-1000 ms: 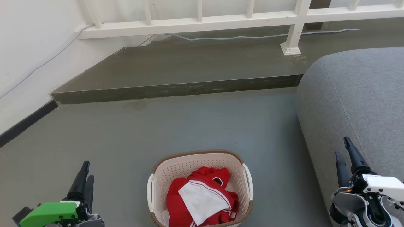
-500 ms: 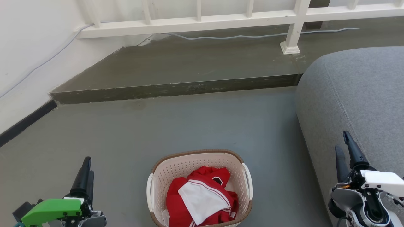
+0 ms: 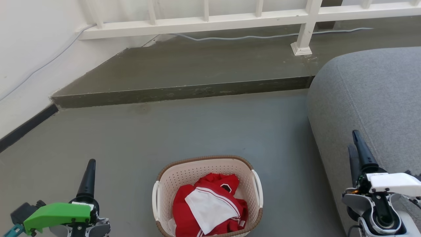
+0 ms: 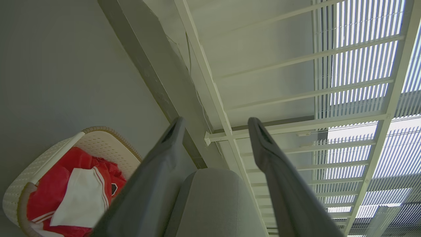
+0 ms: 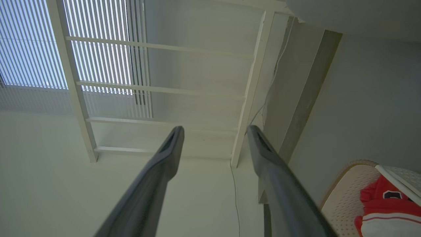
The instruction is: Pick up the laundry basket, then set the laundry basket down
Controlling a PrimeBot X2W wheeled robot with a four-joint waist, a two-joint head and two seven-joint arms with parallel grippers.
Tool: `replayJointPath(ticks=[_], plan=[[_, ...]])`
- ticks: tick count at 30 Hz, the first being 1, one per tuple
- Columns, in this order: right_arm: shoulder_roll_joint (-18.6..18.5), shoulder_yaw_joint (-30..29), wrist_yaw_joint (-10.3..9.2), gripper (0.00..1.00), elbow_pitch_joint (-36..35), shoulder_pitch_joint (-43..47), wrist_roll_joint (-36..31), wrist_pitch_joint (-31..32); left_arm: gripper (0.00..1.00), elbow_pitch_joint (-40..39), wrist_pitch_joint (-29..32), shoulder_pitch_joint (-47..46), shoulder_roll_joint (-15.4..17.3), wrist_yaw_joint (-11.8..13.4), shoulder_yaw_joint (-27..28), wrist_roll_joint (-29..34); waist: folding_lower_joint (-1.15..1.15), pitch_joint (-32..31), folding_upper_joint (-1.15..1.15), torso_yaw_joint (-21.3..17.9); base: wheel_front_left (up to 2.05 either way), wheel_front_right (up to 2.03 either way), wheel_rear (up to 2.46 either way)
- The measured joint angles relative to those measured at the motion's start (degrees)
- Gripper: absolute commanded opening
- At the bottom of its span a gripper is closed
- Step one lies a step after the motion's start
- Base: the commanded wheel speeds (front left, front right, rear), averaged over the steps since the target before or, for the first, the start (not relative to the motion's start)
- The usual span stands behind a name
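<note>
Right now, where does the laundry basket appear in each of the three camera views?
Head view: the laundry basket is at the bottom centre.
Left wrist view: it is in the lower left corner.
Right wrist view: it is in the lower right corner, cut off by the picture's edge.
Shared landmark: the red and white garment lying inside it.
</note>
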Motion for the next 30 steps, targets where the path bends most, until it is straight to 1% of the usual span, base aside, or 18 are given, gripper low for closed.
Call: replayJointPath(ticks=[10,16,23,27,28,30], plan=[[-2.31,3.98,0.01,1.0,-0.68,-1.13,-9.0,-2.03,1.0,-0.92,-1.76,-0.57,0.83,0.0,-1.54,7.6,0.0,0.1,0.0,-0.21,0.0,0.0,0.0],[-3.87,5.67,0.01,1.0,-0.63,-1.29,-15.37,-3.02,1.0,-1.82,-3.03,-1.13,1.35,0.0,-1.33,14.32,0.0,0.14,0.0,-0.34,0.0,0.0,0.0],[-4.55,7.43,-0.07,1.0,-0.68,-2.61,-23.51,-4.11,1.0,-2.96,-4.34,-1.32,1.78,0.0,-1.9,22.84,0.0,0.21,0.0,-0.55,0.0,0.0,0.0],[-4.9,8.23,-0.59,1.0,-0.81,-2.91,-27.83,-5.06,1.0,-3.37,-5.23,-1.58,1.99,0.0,-2.05,28.36,0.0,0.25,0.0,-0.67,0.0,0.0,0.0],[-4.9,8.42,-1.02,1.0,-0.87,-3.11,-28.96,-5.14,1.0,-3.54,-5.27,-1.71,2.05,0.01,-2.08,29.63,0.0,0.25,0.0,-0.7,0.0,0.0,0.0],[-4.89,8.78,-1.1,1.0,-0.97,-3.54,-30.75,-5.68,1.0,-4.12,-5.79,-1.98,2.1,0.02,-2.18,32.04,0.0,0.26,0.0,-0.76,0.0,0.0,0.0]])
